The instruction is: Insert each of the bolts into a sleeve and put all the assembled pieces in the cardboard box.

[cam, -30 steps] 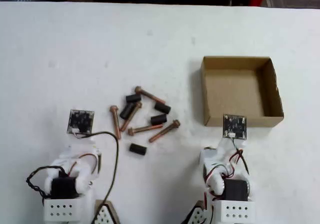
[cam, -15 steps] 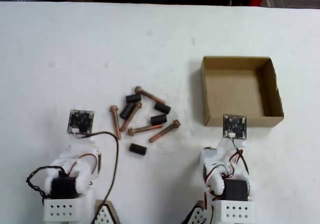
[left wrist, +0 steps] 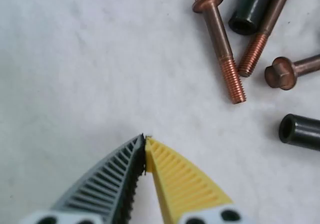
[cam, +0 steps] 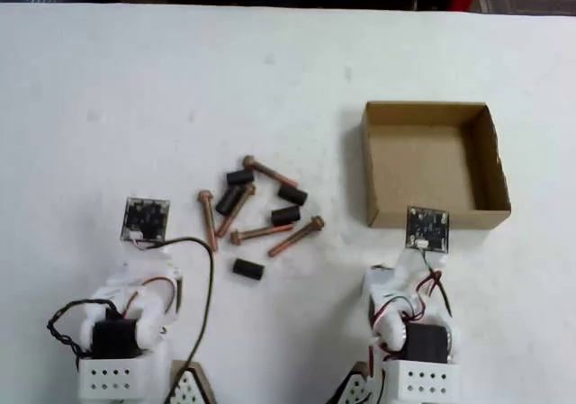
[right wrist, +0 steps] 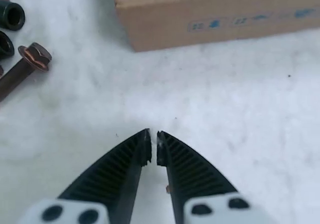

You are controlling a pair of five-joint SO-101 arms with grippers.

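Down at the left, the left gripper (left wrist: 145, 139) is clenched on nothing, its tips pressed together over the white table (cam: 90, 80). Five bolts (cam: 259, 234) and four sleeves (cam: 285, 215) lie loose in a heap at about 1 o'clock from that arm, with a lone sleeve (cam: 247, 269) at the heap's 6 o'clock. The right gripper (right wrist: 153, 136) is likewise closed and empty, with the cardboard box (cam: 423, 107) at its 12 o'clock, near the tips.
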